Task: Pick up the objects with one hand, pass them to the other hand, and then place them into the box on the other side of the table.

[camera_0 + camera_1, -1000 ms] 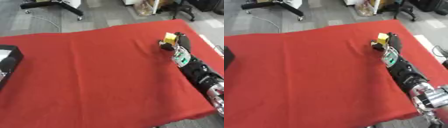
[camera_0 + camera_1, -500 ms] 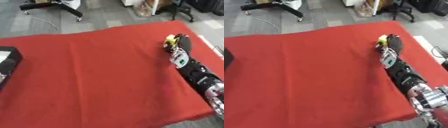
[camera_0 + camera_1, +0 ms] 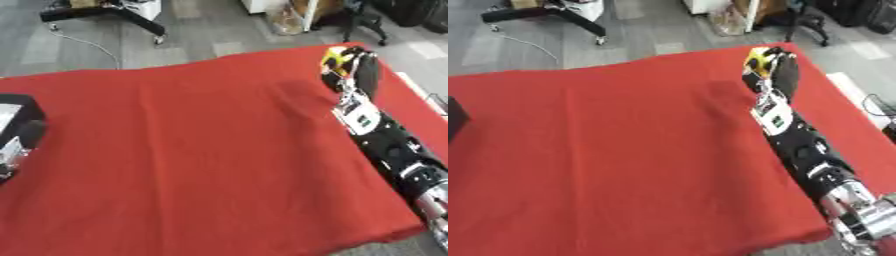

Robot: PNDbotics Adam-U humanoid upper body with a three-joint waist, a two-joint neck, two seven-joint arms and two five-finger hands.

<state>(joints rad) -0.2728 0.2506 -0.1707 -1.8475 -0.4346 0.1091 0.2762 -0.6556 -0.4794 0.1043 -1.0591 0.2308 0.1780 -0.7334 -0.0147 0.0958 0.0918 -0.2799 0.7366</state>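
Pickup step judged underway: right robot hand (image 3: 357, 75) was curled round a yellow object (image 3: 334, 55); handover to the left was needed next.

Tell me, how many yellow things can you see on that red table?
1. A yellow object sits at the table's far right corner, with the right hand curled round it. The hand covers part of it, so more could be hidden.

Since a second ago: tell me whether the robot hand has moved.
Yes. The right robot hand, curled round a yellow object, has moved mainly upward.
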